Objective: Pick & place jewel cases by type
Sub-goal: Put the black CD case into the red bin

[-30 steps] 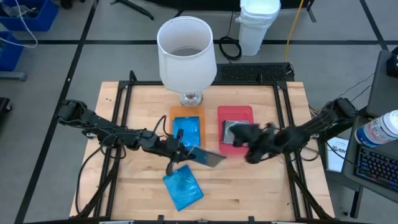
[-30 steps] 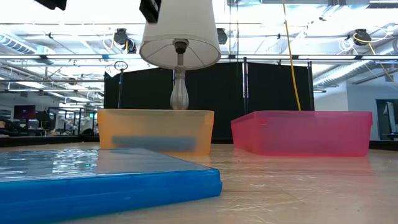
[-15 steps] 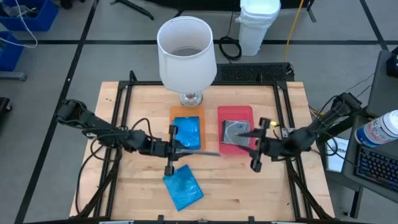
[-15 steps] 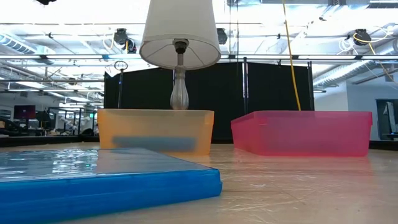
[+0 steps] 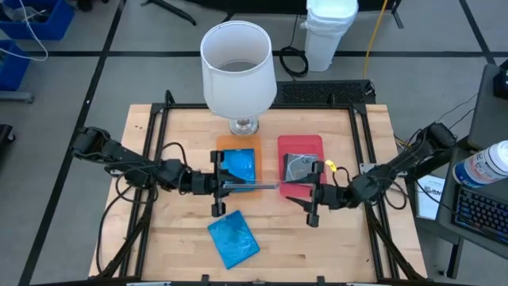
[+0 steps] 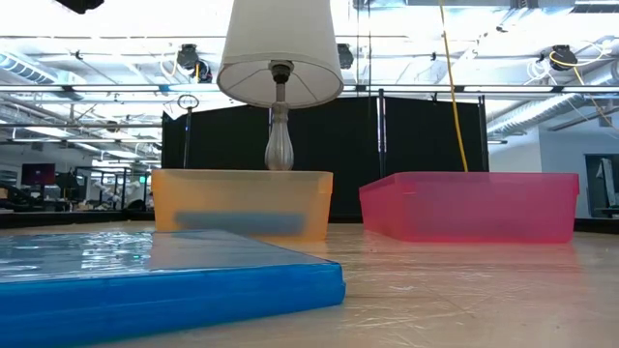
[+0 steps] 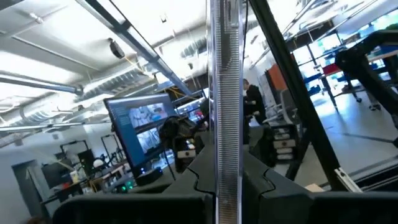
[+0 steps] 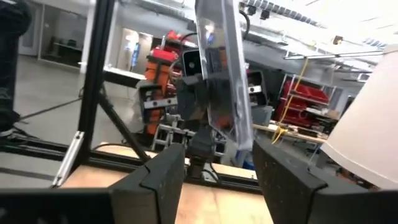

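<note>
1. The right gripper (image 5: 312, 195) has moved. A moment ago it was over the red tray. Now it has turned and faces the clear case (image 5: 248, 187).
2. Its fingers (image 8: 155, 180) are spread wide, with the case's edge right in front of them. They are not touching it yet.
3. The left gripper (image 5: 216, 184) has turned too. It now holds the clear case out upright toward the right arm. Its fingers are pinching the case's edge.
4. This looks like a hand-over, so the clear case can go to the red tray (image 5: 302, 145).
5. The clear case is thin and see-through, up in the air between both arms.
6. One blue case (image 5: 234, 241) lies on the near table. Another blue case (image 5: 239, 166) sits in the orange tray (image 5: 238, 142). A grey case with a shiny disc (image 5: 299, 168) lies in the red tray.
</note>
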